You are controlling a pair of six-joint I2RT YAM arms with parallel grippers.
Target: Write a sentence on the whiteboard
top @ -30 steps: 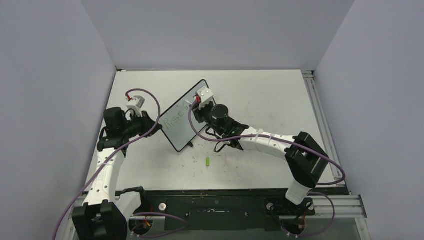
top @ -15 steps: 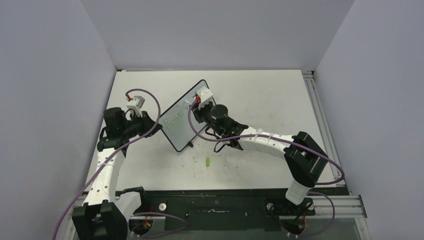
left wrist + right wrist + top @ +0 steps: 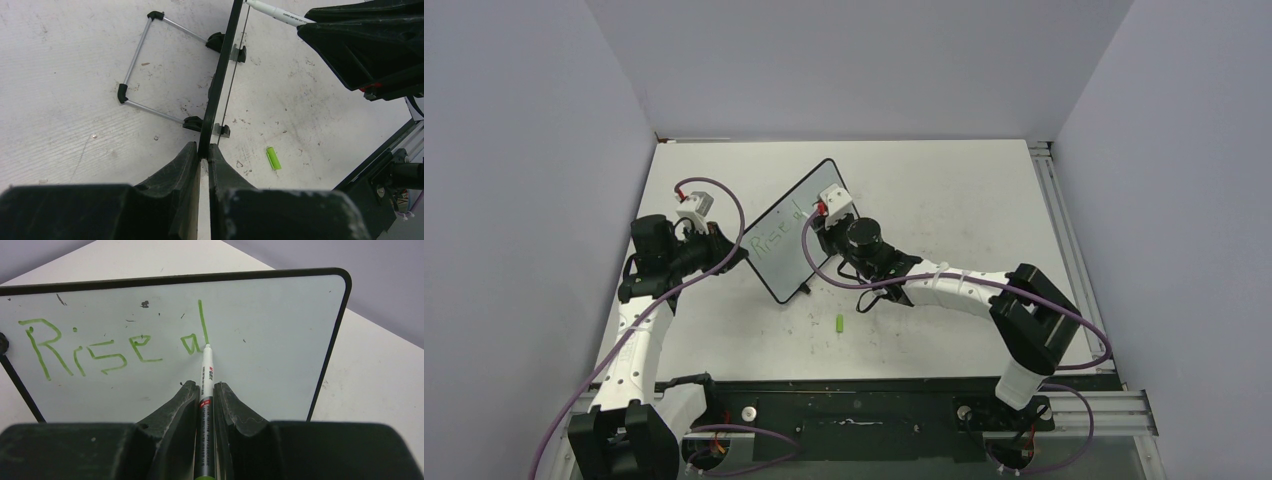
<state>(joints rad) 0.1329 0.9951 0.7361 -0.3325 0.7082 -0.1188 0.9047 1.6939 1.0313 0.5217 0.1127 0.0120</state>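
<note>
- whiteboard (image 3: pixel 280 340): upper left corner cut off in the right wrist view, bottom edge hidden behind the right gripper (image 3: pixel 204 386); edge-on to the left wrist camera, writing face unseen.
- marker (image 3: pixel 206 375): rear barrel runs off the picture's bottom.
- sentence (image 3: pixel 776 240): only roughly legible from overhead.
- small green piece (image 3: pixel 272 158): too small to identify.

On your whiteboard (image 3: pixel 280 340) you can read green handwriting (image 3: pixel 95 347): "Rise", a capital R followed by small i, s and e, starting near the left edge. After a gap it goes on with a small "a" and a separate tall upright stroke on its right. The marker (image 3: pixel 206 385) touching the foot of that stroke has a small red mark and fine black print along its white barrel, both too small for you to read. From above, the green word is only roughly legible.
</note>
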